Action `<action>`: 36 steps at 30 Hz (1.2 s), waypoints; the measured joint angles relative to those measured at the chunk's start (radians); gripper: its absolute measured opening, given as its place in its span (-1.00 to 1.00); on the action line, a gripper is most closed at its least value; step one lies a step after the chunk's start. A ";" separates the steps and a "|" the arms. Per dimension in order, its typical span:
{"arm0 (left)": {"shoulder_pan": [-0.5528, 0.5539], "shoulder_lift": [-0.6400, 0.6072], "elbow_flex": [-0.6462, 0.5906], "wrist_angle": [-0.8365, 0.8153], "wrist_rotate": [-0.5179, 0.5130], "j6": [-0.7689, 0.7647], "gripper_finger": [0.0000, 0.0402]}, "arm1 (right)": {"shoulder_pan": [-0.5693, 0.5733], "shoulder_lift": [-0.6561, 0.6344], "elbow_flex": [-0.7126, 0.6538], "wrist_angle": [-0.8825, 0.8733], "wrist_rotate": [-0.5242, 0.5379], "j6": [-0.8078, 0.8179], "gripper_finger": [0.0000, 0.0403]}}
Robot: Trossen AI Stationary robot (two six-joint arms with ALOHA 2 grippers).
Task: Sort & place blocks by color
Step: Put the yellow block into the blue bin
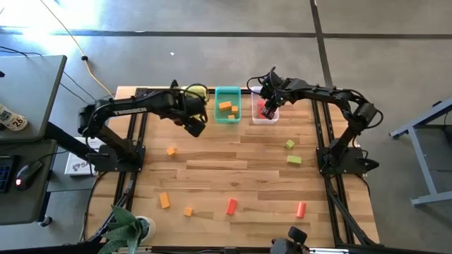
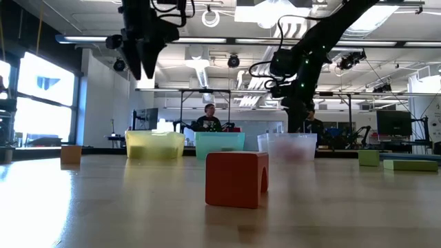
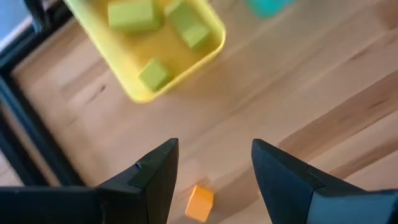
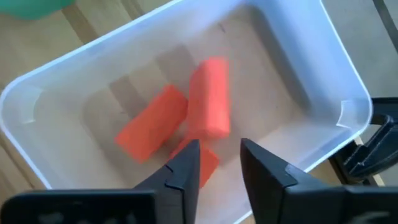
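My left gripper hangs open and holds nothing, above the table just near of the yellow bin, which holds three green blocks. An orange block lies on the wood below its fingers. My right gripper points down into the clear bin, fingers a narrow gap apart with nothing between them. Below it a red cylinder rests across other red blocks. The teal bin holds orange blocks.
Loose on the table lie orange blocks, red blocks and green blocks. The three bins stand in a row at the far edge. A plant sits at the near left corner.
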 joint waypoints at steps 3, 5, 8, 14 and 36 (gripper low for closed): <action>-0.019 0.020 -0.013 -0.021 -0.011 -0.042 -0.04 | 0.000 0.000 0.000 0.000 0.000 0.000 -0.39; -0.029 0.020 -0.047 -0.020 -0.007 -0.050 -0.04 | 0.000 0.000 0.000 0.000 0.000 0.000 -0.34; -0.046 0.018 -0.116 -0.019 0.010 -0.087 -0.04 | 0.000 0.000 0.000 0.000 0.000 -0.008 -0.29; -0.072 -0.002 -0.240 -0.012 0.060 -0.143 -0.04 | 0.000 0.000 0.000 0.000 -0.001 -0.018 -0.25; -0.093 -0.004 -0.500 0.178 0.192 -0.121 -0.04 | 0.000 0.000 0.000 -0.034 -0.003 -0.019 -0.25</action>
